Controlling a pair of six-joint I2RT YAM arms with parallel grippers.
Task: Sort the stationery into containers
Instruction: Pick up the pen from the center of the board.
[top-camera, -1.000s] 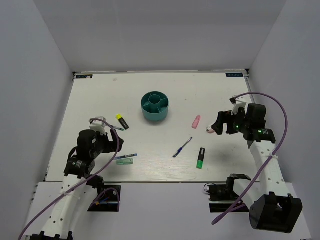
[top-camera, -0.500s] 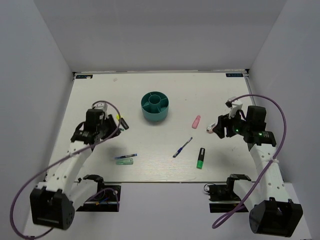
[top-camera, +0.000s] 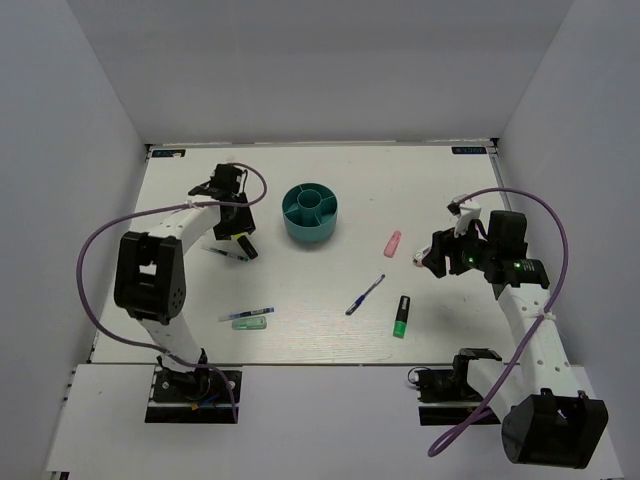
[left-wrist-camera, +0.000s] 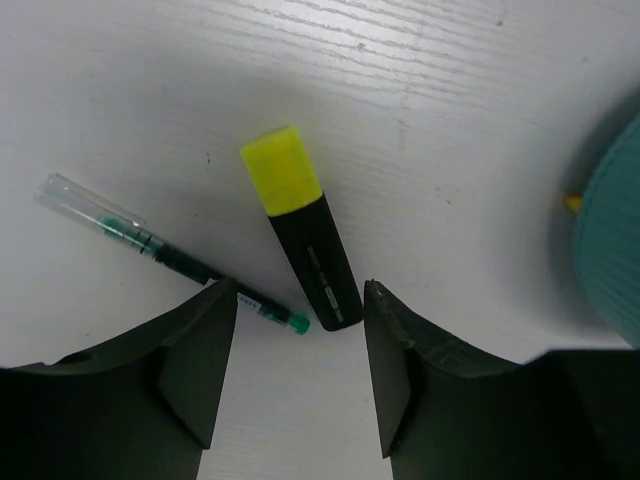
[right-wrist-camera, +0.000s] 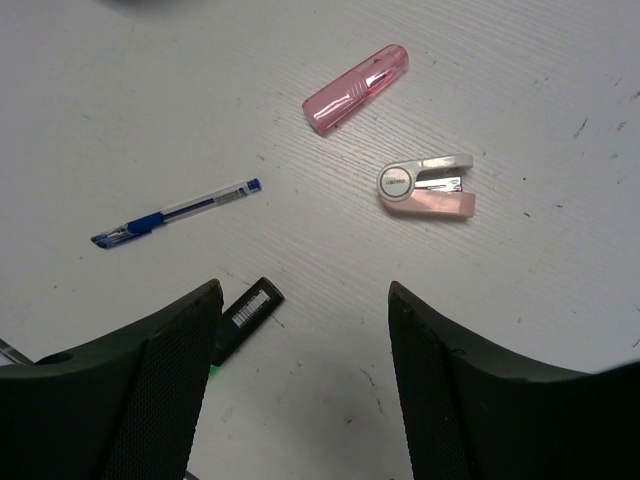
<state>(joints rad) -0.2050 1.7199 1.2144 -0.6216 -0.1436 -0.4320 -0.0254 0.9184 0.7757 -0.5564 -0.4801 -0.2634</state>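
Observation:
The teal round organizer (top-camera: 310, 212) stands mid-table; its edge (left-wrist-camera: 612, 240) shows in the left wrist view. My left gripper (top-camera: 236, 228) (left-wrist-camera: 300, 372) hovers open and empty just short of the black marker with yellow cap (left-wrist-camera: 300, 228) (top-camera: 244, 243) and a thin green pen (left-wrist-camera: 170, 255). My right gripper (top-camera: 428, 256) (right-wrist-camera: 305, 345) is open over bare table. Ahead of it lie a pink highlighter (right-wrist-camera: 357, 87) (top-camera: 393, 242), a pink stapler (right-wrist-camera: 425, 187), a blue pen (right-wrist-camera: 175, 213) (top-camera: 365, 294) and the black-and-green marker (right-wrist-camera: 246, 314) (top-camera: 401, 316).
A mint-green marker (top-camera: 250, 323) and a thin blue pen (top-camera: 247, 313) lie near the front left. White walls close the table on three sides. Purple cables loop off both arms.
My left arm has swung from the near left up toward the organizer and now hangs over the yellow-capped marker. The right arm has barely shifted.

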